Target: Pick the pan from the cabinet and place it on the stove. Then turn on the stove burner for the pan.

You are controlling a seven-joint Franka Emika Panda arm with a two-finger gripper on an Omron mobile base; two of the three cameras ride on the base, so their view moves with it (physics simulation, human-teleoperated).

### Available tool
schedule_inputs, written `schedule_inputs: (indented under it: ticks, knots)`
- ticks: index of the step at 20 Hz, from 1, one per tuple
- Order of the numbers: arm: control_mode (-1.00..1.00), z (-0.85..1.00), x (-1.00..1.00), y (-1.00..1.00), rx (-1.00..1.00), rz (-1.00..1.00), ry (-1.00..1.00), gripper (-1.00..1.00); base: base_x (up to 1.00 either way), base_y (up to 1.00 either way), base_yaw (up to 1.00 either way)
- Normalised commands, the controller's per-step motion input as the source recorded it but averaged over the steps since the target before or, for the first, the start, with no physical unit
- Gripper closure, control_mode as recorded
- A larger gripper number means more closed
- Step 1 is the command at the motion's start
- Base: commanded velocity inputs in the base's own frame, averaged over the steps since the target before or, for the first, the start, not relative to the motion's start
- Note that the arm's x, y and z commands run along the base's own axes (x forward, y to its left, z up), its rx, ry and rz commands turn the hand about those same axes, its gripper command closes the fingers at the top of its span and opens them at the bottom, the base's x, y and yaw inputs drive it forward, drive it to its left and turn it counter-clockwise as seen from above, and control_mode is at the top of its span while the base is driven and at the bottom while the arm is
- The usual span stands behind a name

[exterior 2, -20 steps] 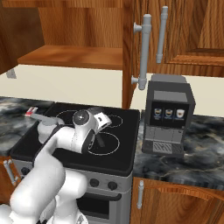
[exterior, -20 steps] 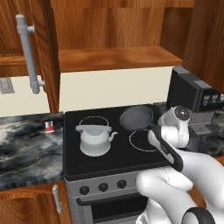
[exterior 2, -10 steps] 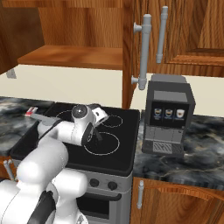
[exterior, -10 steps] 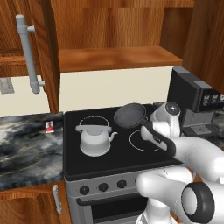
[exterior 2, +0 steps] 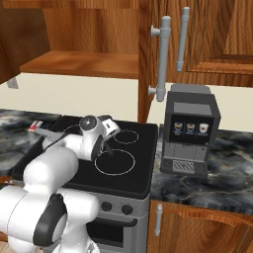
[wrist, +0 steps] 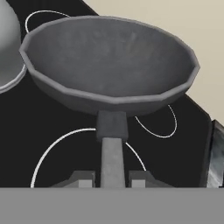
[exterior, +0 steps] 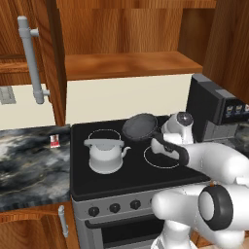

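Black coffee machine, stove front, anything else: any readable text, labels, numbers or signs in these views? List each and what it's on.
No readable text anywhere.
Black coffee machine: three small cup pictures on its front panel, no words legible.
Small red and white item on the marbled counter left of the black glass stove: too small to read.
Black stove knobs: no markings visible.

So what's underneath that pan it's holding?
Black cooktop glass with white burner rings; the pan covers part of the small far ring.
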Motion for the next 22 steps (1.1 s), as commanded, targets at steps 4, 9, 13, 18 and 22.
schedule_inputs:
  ticks: [4, 9, 13, 18, 22]
  knots:
    - [-1.0, -0.03, 0.31, 0.22, 0.0, 0.02, 0.0, 1.0, 0.0, 0.0, 0.0]
    - [-1.0, -0.08, 0.38, 0.08, 0.0, 0.06, 0.0, 1.0, 0.0, 0.0, 0.0]
    - [-1.0, -0.08, 0.39, 0.01, 0.0, 0.09, 0.0, 1.0, 0.0, 0.0, 0.0]
    - [-1.0, -0.14, 0.33, 0.12, 0.0, 0.1, 0.0, 1.0, 0.0, 0.0, 0.0]
    - [-1.0, -0.12, 0.24, 0.33, 0.0, 0.05, 0.0, 1.0, 0.0, 0.0, 0.0]
